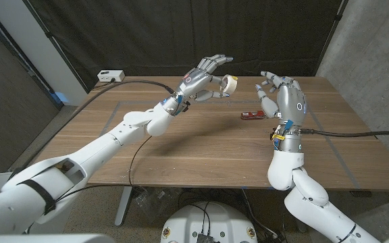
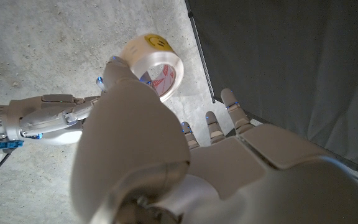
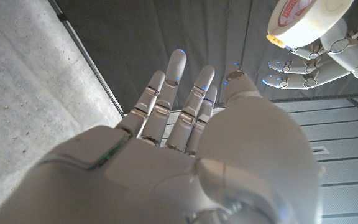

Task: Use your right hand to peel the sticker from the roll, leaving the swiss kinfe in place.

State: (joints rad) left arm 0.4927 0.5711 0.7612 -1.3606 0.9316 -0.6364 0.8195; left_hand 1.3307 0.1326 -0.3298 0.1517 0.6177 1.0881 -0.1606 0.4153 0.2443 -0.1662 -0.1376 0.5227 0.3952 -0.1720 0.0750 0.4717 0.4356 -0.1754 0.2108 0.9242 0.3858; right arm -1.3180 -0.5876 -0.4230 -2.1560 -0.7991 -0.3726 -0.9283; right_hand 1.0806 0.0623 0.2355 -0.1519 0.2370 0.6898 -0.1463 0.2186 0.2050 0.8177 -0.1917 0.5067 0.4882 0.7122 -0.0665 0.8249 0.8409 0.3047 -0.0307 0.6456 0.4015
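Right hand (image 1: 280,94) is raised above the wooden table (image 1: 181,148) on the robot's right side, its fingers (image 3: 176,93) spread apart and holding nothing, reaching toward the roll; just beyond and left of it on the tabletop lies the small red swiss knife (image 1: 250,115), clear of both hands; farther back, the left hand (image 1: 204,74) is lifted over the table's far middle and grips the sticker roll (image 1: 231,84) in the air; the left wrist view shows the roll (image 2: 156,62) pale and translucent, with a yellow smiley sticker on its outer face; a white power strip (image 1: 111,75) sits at the far left corner.
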